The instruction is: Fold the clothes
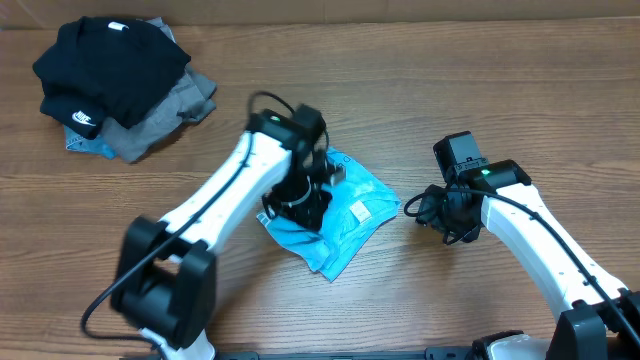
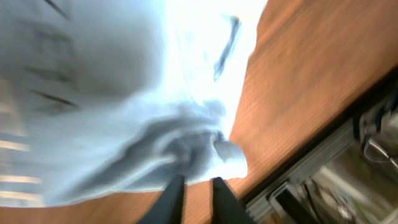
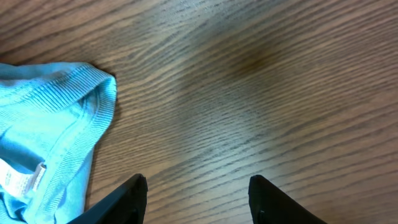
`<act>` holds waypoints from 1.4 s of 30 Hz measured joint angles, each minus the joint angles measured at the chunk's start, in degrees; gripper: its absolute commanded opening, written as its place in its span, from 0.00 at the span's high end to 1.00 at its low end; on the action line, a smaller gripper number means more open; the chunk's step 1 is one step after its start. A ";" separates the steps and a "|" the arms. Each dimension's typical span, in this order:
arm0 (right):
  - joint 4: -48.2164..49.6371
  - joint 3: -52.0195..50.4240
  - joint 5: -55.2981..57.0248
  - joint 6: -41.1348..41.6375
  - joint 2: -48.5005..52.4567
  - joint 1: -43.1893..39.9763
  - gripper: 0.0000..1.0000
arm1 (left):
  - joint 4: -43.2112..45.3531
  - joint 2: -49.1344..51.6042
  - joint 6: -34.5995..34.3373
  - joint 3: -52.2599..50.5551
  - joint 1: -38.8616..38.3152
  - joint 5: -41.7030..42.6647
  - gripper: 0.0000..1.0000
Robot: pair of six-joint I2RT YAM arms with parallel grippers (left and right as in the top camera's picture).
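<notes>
blue t-shirt (image 1: pixel 362 208) bunched at left gripper (image 2: pixel 196 200), fingers narrow, hold unclear, right gripper (image 3: pixel 198 202) wide beside it, black garment (image 1: pixel 110 62) well apart

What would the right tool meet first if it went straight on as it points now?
Probably the bare table; the shirt lies to the side of the right tool. Depth is unclear.

In the left wrist view the t-shirt (image 2: pixel 106 106) is smeared by blur, its print unreadable; whether cloth is pinched by the left fingers (image 2: pixel 173 202) cannot be told. Overhead, they are hidden.
</notes>
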 measured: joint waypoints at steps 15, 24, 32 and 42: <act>1.25 -0.04 0.02 0.00 0.00 0.02 0.41 | 23.30 -0.59 -7.21 -23.89 -6.97 1.01 0.95; 1.53 -0.07 -0.13 -0.11 0.00 0.00 0.42 | 15.52 -0.61 -10.86 -12.39 -4.61 2.16 0.60; 6.14 -0.07 -9.29 -8.26 0.00 0.02 0.43 | 12.31 -1.57 -9.09 2.54 2.23 -4.24 0.23; 9.97 -0.07 -20.11 -17.73 0.00 2.80 0.48 | 13.22 5.81 1.14 2.58 13.29 1.53 0.11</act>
